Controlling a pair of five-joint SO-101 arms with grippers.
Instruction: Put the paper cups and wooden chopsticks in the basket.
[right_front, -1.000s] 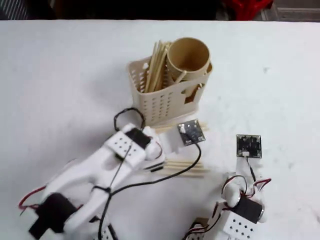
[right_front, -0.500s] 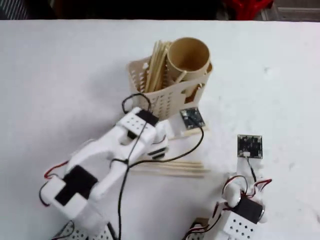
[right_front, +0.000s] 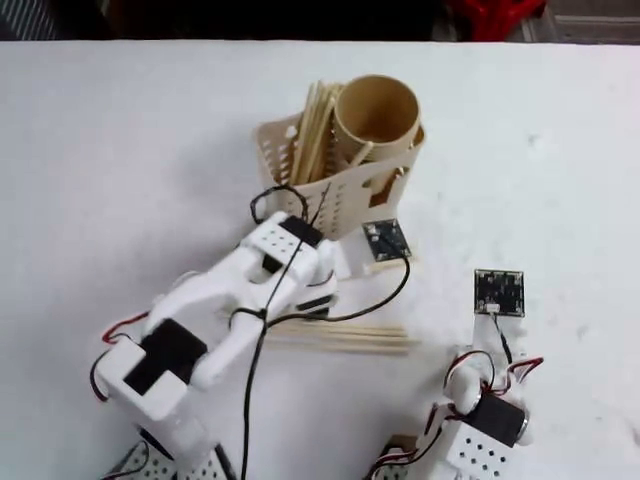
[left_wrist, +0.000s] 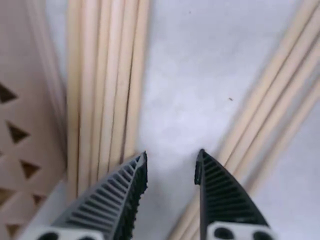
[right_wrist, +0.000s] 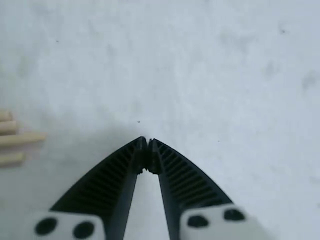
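The cream slotted basket (right_front: 320, 200) stands at mid-table and holds a tan paper cup (right_front: 376, 116) and several upright wooden chopsticks (right_front: 314, 125). One bundle of chopsticks (left_wrist: 107, 90) lies flat against the basket wall (left_wrist: 22, 100); a second bundle (right_front: 350, 338) (left_wrist: 272, 120) lies a little nearer the table's front. My left gripper (left_wrist: 171, 160) is open, nose down over the bare strip between the two bundles, holding nothing. My right gripper (right_wrist: 146, 143) is shut and empty above bare table, with chopstick ends (right_wrist: 17, 136) off to one side.
The left arm (right_front: 230, 310) stretches from the front left toward the basket, its black cable looping beside it. The right arm (right_front: 485, 425) sits low at the front right. White table (right_front: 550, 150) lies open at the right and far left.
The left arm has swung away from the front bundle toward the basket, and its wrist now hangs close by the basket wall. The right arm has not moved.
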